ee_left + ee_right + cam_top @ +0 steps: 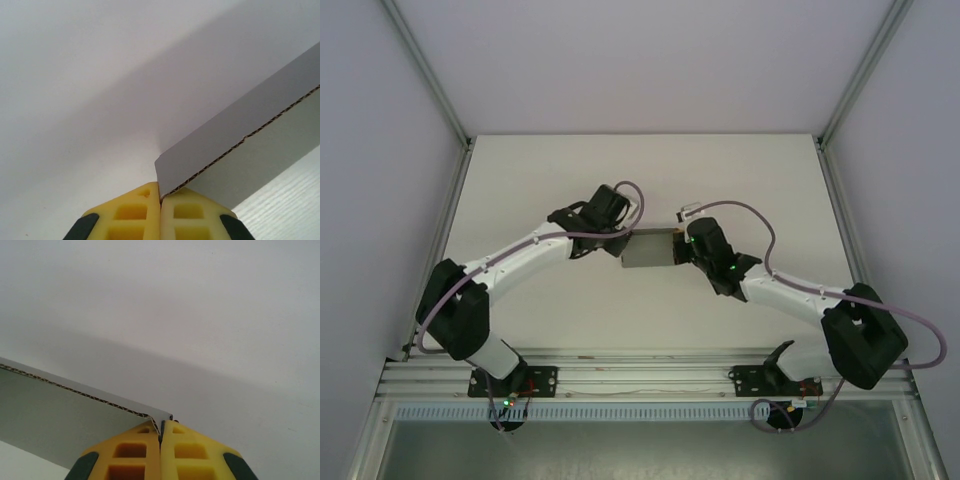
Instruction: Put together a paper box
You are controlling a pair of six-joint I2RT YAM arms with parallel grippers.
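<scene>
Left end effector clamps paper box corner; right end effector opposite corner.

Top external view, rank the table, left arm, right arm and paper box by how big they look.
1. table, largest by far.
2. left arm and right arm, about alike, so I won't rank them against each other.
3. paper box, smallest.

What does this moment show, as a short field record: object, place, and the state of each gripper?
object: paper box, grey corrugated card
place: middle of the table, between the two grippers
left gripper: fingers shut on one corner of the box
right gripper: fingers shut on the opposite end
</scene>
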